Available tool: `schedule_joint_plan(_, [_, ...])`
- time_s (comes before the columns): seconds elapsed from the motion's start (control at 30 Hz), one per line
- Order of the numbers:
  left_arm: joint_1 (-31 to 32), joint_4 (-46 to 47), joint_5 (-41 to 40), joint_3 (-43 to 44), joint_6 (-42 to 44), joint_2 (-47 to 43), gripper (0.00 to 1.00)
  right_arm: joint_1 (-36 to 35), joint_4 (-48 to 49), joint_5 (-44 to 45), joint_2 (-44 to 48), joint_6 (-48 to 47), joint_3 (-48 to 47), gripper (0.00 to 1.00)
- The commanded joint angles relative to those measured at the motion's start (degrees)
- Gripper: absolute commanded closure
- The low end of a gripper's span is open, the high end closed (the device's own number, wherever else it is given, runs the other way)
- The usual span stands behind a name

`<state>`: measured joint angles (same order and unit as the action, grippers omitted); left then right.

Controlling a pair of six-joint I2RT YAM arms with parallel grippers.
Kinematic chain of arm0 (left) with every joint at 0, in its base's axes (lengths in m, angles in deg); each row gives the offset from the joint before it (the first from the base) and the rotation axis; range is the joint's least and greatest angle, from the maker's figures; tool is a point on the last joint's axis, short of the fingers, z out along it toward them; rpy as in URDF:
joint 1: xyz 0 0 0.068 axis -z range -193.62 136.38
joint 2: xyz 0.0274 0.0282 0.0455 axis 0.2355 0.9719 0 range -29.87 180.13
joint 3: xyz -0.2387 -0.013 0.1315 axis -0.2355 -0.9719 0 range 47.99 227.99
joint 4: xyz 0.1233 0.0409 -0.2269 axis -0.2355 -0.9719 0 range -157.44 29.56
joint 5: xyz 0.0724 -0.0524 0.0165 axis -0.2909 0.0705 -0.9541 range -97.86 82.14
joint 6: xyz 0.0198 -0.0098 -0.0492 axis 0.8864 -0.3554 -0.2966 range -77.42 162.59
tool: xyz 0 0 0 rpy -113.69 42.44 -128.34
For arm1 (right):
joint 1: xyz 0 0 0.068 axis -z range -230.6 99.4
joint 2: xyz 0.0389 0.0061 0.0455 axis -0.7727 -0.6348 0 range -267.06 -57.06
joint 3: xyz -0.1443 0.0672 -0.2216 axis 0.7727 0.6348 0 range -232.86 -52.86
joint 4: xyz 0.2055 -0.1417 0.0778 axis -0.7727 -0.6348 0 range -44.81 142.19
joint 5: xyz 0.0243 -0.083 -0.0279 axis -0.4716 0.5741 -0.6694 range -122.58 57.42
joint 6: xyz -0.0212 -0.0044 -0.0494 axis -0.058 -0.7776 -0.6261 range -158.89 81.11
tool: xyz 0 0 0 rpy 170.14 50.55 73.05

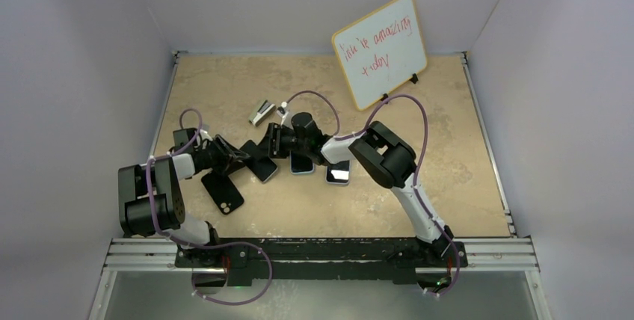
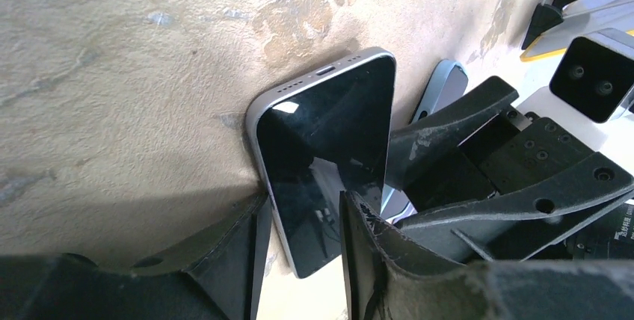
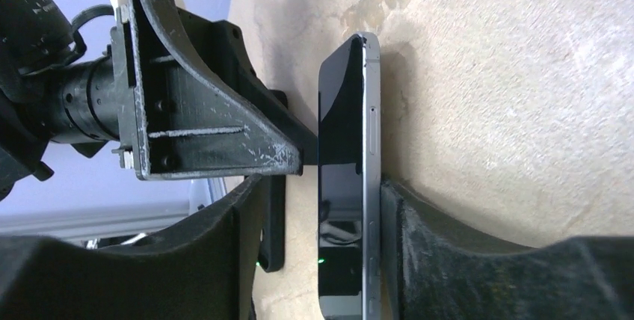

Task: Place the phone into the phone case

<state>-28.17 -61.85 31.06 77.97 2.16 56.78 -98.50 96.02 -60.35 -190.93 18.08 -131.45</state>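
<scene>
The phone (image 1: 262, 167), dark-screened with a silver rim, stands tilted on its long edge between both grippers. My left gripper (image 2: 303, 215) is open around its lower end. One of the fingers (image 2: 250, 249) meets the rim, and the other finger (image 3: 224, 137) touches the screen (image 3: 340, 140). My right gripper (image 3: 325, 185) is open astride the phone's thickness. Its right finger (image 3: 419, 238) is against the back, and a gap separates its left finger from the screen. The black phone case (image 1: 222, 191) lies flat nearer the left arm's base, apart from both grippers.
Two more phones (image 1: 301, 163) (image 1: 338, 174) lie under the right arm. A small grey object (image 1: 260, 112) lies behind the grippers. A whiteboard (image 1: 381, 51) leans at the back right. White walls enclose the table (image 1: 448, 148).
</scene>
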Motion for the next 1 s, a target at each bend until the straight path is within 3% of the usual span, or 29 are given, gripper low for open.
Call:
schedule_joint_plan(0.0, [0.73, -2.06, -1.94, -2.18, 0.52, 0.09, 0.59, -1.06, -5.41, -3.98, 4.35, -4.75, -1.84, 0.48])
schedule_joint_plan(0.3, [0.75, -5.48, -3.36, -0.32, 1.18, -3.73, 0.6, -0.84, -6.17, -2.68, 6.65, -4.73, -0.01, 0.99])
schedule_joint_plan(0.43, [0.75, -15.08, -10.96, 4.09, 2.52, -8.7, 0.49, -0.19, -5.67, -2.03, 8.93, -3.46, 1.8, 1.0])
schedule_joint_plan(0.57, [0.68, -27.77, -25.43, 9.3, 1.89, -15.34, 0.37, 1.19, -2.77, -3.72, 12.68, 0.21, 4.84, 1.0])
schedule_joint_plan(0.77, [0.59, -43.53, -50.05, 12.64, -6.81, -18.83, 0.41, 2.62, -4.29, -2.72, 17.54, 0.06, 6.8, 1.0])
schedule_joint_plan(0.83, [0.2, -45.72, -53.21, 13.24, -7.76, -16.88, 0.44, 2.96, -6.24, -2.56, 18.52, -0.88, 6.61, 1.0])
schedule_joint_plan(0.97, [-0.39, -45.55, -52.09, 11.94, -8.2, -12.05, 0.48, 3.54, -6.53, -2.19, 20.48, -0.57, 8.19, 1.0])
